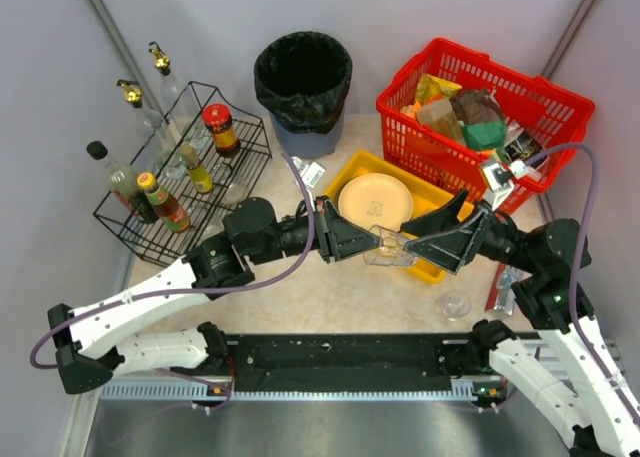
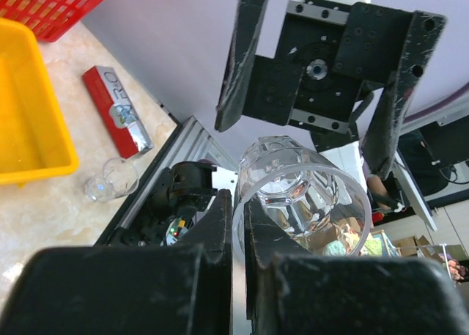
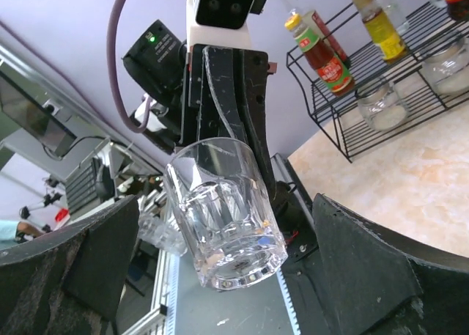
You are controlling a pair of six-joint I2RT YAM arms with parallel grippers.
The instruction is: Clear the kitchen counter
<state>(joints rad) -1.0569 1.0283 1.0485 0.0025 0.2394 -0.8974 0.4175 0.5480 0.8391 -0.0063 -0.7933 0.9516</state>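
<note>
The left gripper point(image 2: 238, 207) pinches a clear glass point(image 2: 300, 196) by its rim over the yellow tray's point(image 1: 362, 167) near edge. The right gripper point(image 1: 418, 237) gapes wide at its base. Likely a handover: right must close first. The kitchen counter point(image 1: 300, 297) lies beneath the tray.

Near edge of the yellow tray point(image 1: 362, 167) is partly hidden from you behind the tumbler point(image 1: 390, 249) and right arm point(image 1: 555, 262). That arm covers part of the red packet point(image 1: 494, 295) at the right edge of the kitchen counter point(image 1: 300, 307). Bottle labels point(image 1: 170, 207): unreadably small.
</note>
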